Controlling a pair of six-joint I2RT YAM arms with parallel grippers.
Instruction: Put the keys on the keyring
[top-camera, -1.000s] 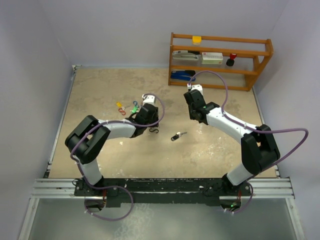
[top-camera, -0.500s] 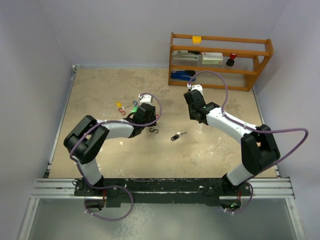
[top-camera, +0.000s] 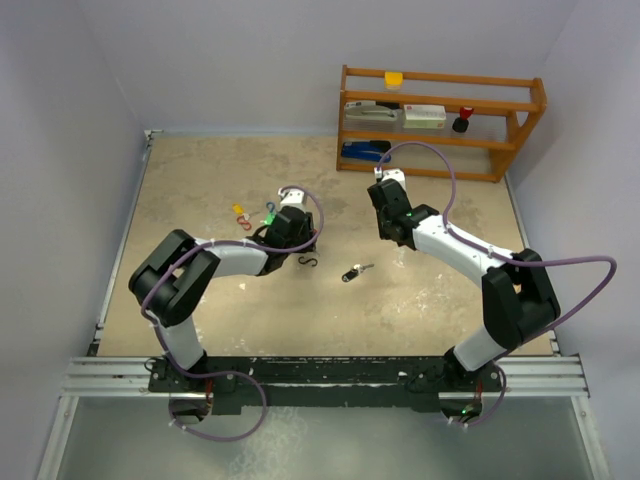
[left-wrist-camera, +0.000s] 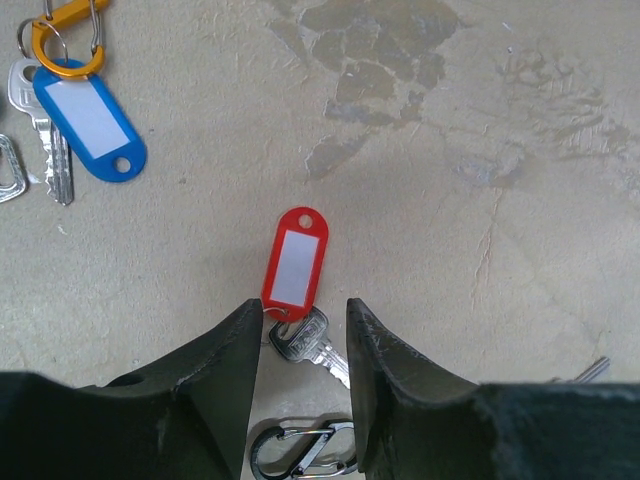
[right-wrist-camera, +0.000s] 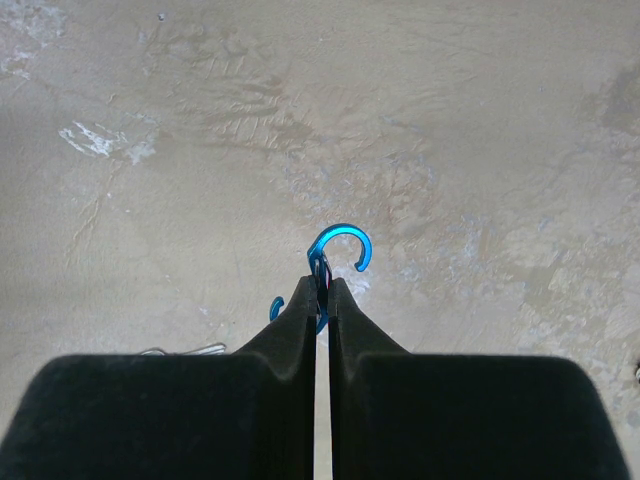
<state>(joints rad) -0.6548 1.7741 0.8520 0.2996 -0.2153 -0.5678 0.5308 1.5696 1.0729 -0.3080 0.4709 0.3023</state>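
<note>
You are early in the job, by my read. Your left pincer (left-wrist-camera: 302, 312) stands apart, straddling the red-tagged key (left-wrist-camera: 297, 262), which lies flat on the bench (top-camera: 200, 180) just left of its middle, not lifted. Your right pincer (right-wrist-camera: 322, 285) is clamped on a blue hooked clip (right-wrist-camera: 342, 230) with nothing threaded on it. The black fob (top-camera: 351, 274) lies loose mid-bench.

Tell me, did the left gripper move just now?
Yes. The left gripper slid a little left, away from the shelf.
</note>
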